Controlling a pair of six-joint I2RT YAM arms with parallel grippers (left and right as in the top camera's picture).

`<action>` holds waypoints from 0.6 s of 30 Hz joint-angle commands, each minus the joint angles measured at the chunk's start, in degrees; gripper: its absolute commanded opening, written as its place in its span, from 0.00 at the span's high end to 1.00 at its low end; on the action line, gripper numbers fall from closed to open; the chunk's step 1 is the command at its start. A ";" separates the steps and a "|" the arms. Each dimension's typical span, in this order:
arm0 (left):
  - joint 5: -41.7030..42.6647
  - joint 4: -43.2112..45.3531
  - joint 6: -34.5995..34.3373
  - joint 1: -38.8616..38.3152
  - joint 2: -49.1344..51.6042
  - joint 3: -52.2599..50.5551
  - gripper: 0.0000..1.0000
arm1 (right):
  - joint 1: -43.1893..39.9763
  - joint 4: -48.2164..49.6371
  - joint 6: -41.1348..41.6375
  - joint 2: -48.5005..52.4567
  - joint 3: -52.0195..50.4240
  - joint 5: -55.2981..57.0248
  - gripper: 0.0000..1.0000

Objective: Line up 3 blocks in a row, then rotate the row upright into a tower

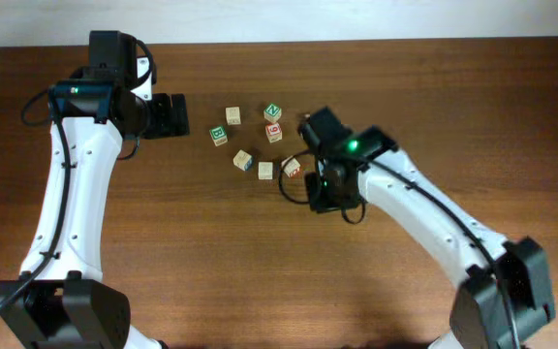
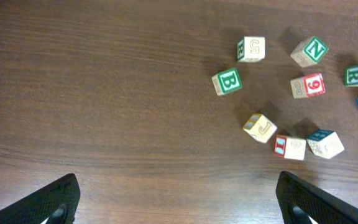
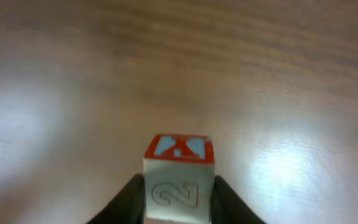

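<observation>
the right gripper [image 3: 179, 202] is closed on the red-orange printed block [image 3: 179, 177], which is clamped squarely between the fingers [image 3: 129, 200]. as a cube it shows no long axis. its red-orange face is turned sideways and its embossed 2 faces the wrist. it is seen at the near right of the cluster, with the tan block [image 1: 243, 159] to its left. the left gripper [image 1: 172, 116] is spread wide, far left, well apart.

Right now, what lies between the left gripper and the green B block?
Only bare table. The overhead view shows the left gripper and the green B block apart, with nothing between them.
</observation>
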 commanded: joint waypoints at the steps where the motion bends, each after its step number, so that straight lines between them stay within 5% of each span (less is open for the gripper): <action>1: -0.37 -0.09 -0.15 0.15 0.20 1.05 0.01 | -5.42 8.04 1.16 0.76 -8.48 1.44 0.69; 5: -0.37 -0.09 -0.15 0.15 0.20 1.05 0.01 | -11.58 13.77 0.50 3.85 -12.07 -3.61 0.69; 12: -0.37 -0.09 -0.15 0.15 0.17 1.05 0.01 | -10.80 13.99 0.52 8.15 -12.07 -3.74 0.69; 14: -0.37 -0.09 -0.15 0.15 0.20 1.05 0.01 | -10.80 13.57 0.50 8.11 -11.93 -3.78 0.53; 18: -0.37 -0.09 -0.15 0.15 0.20 1.05 0.01 | -10.80 5.64 -2.12 7.96 -4.46 -3.56 0.40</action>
